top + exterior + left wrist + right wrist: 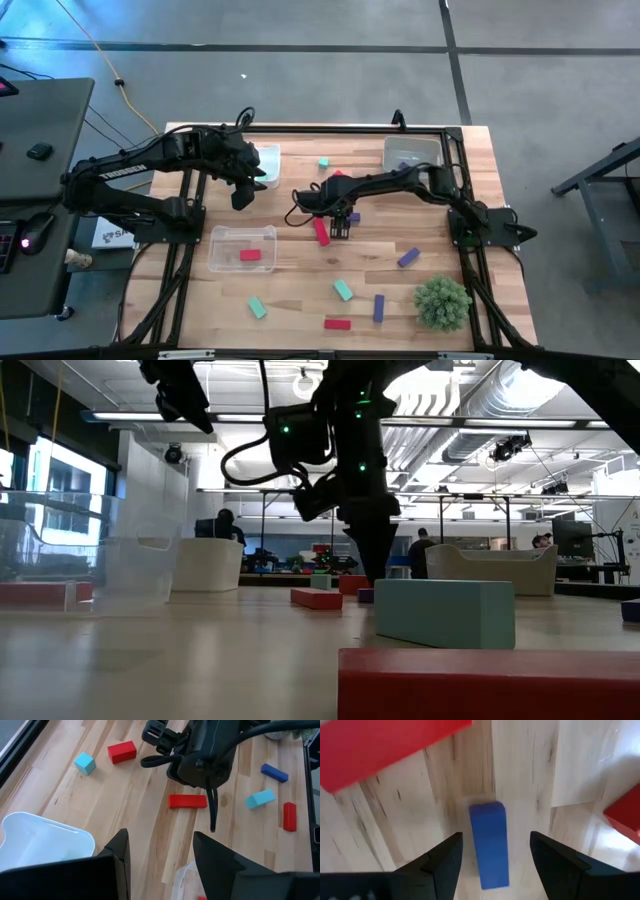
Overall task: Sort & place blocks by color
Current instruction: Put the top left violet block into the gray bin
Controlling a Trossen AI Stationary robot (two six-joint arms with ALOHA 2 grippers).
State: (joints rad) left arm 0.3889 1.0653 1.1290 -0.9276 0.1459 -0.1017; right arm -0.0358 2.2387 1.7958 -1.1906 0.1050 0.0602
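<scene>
Your right gripper point(492, 870) hangs with fingers spread either side of the small blue-purple rectangular block point(490, 842) lying mid-desk. The long red block point(385, 745) lies just beside it; descend crooked and you may nudge it. The left gripper point(160, 855) waits, released, near the clear plastic tray point(266, 160).

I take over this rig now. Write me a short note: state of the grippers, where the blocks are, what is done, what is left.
Right gripper: open, low over the purple block at table centre, beside a red block.
Left gripper: open, raised beside the back-left tray.
Done: one red block in the front-left tray; something purple in the back-right tray.
Left: the loose blocks on the table.
</scene>
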